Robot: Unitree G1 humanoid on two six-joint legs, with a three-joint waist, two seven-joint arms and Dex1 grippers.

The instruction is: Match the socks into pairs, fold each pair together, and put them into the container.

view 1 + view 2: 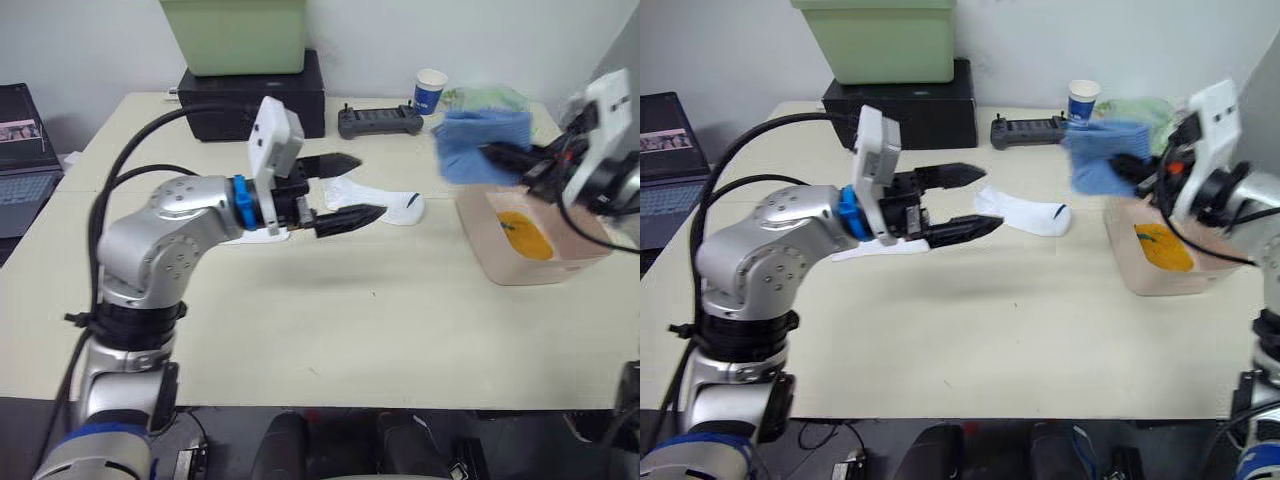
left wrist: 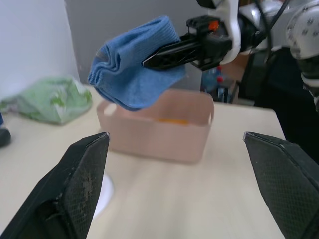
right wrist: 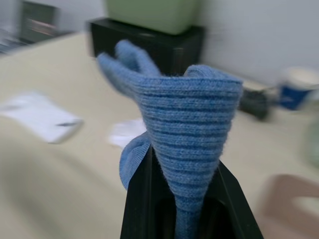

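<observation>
My right gripper is shut on a folded pair of light blue socks and holds it in the air just above the left rim of the pale pink container. Mustard-orange socks lie inside the container. A white sock with a dark mark lies on the table past my left gripper, which hovers open and empty over the middle of the table. Another white sock lies flat under my left forearm, partly hidden. In the left wrist view the blue socks hang over the container.
A black box with a light green bin on top stands at the back. A black controller, a blue paper cup and a pale green plastic bag sit along the far edge. A laptop lies at the left.
</observation>
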